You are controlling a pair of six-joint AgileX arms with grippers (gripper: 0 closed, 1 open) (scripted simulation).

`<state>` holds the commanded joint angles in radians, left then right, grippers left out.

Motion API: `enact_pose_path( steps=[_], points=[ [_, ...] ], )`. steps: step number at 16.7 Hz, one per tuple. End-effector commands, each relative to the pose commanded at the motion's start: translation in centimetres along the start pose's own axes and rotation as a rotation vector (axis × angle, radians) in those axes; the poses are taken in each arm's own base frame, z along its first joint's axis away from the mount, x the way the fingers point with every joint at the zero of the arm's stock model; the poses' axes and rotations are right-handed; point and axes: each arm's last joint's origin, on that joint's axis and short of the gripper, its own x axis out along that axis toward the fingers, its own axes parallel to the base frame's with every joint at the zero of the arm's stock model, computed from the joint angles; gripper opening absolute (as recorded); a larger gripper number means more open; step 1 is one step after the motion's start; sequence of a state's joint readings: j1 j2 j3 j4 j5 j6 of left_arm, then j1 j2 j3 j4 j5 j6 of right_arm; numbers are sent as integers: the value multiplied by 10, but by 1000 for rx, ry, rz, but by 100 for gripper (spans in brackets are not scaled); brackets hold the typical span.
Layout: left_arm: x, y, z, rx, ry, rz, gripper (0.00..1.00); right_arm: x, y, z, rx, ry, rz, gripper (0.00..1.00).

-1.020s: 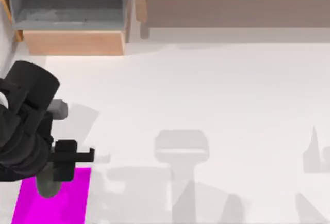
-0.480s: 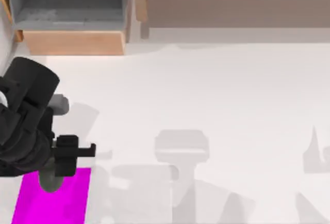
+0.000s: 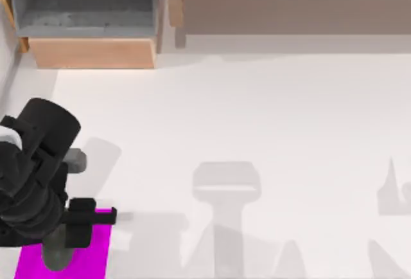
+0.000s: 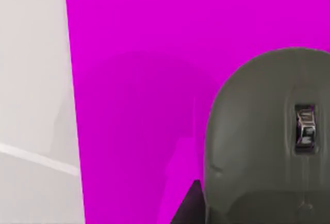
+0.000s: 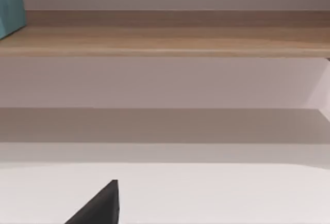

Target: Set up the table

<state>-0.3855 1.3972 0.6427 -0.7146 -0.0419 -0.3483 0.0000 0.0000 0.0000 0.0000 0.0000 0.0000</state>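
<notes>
Table [image 3: 270, 118]: large white matte surface across most of top view; rigid, fixed, nothing to grasp. Magenta mat [image 3: 93, 253] at lower left of frame: judged thin, light, flexible. Grey mouse [image 4: 268, 136] sits over mat at left gripper [image 3: 58, 253]; judged light, hard, smooth-shelled, likely slippery; best held across its sides. Left gripper finger state: cannot tell. Right gripper: cannot tell. Wooden shelf unit [image 3: 282, 9] along upper edge.
</notes>
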Motion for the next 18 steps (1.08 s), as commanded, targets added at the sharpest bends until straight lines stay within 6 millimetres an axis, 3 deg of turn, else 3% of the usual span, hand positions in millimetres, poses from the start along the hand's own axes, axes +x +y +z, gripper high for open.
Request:
enact_pose_path(
  steps=[5, 18],
  points=[
    [1, 0, -1, 0, 6, 2, 0, 0, 0, 0, 0, 0, 0, 100],
    [1, 0, -1, 0, 6, 2, 98, 0, 0, 0, 0, 0, 0, 100]
  ],
)
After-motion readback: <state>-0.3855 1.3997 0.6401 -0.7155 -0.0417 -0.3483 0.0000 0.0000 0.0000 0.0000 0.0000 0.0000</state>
